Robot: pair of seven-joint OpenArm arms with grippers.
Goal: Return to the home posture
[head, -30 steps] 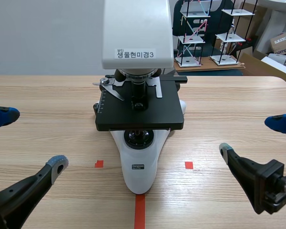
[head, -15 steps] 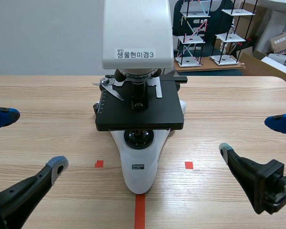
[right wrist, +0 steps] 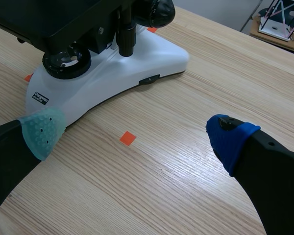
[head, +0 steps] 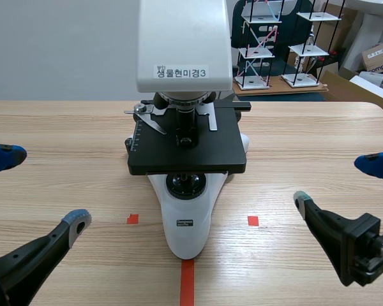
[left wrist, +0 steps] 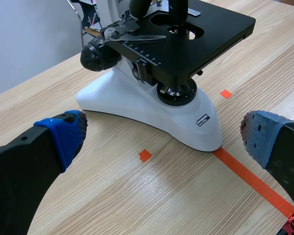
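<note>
While parked low by the counter's [head: 306, 140] front corners with left jaws and right jaws spread, empty: keep clear of microscope [head: 186, 236], avoid sweeping inward.

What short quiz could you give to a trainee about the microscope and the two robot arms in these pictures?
1. True or false: the left pincer is shut on the white microscope with the black stage.
2. Which mark lies on the light wooden table right in front of the microscope's base? A) an orange-red tape line B) a blue circle C) a green arrow
3. Fill in: the right pincer stands ___, holding nothing.
Key: 1 false, it is open and apart from the microscope; 2 A; 3 open.
</note>
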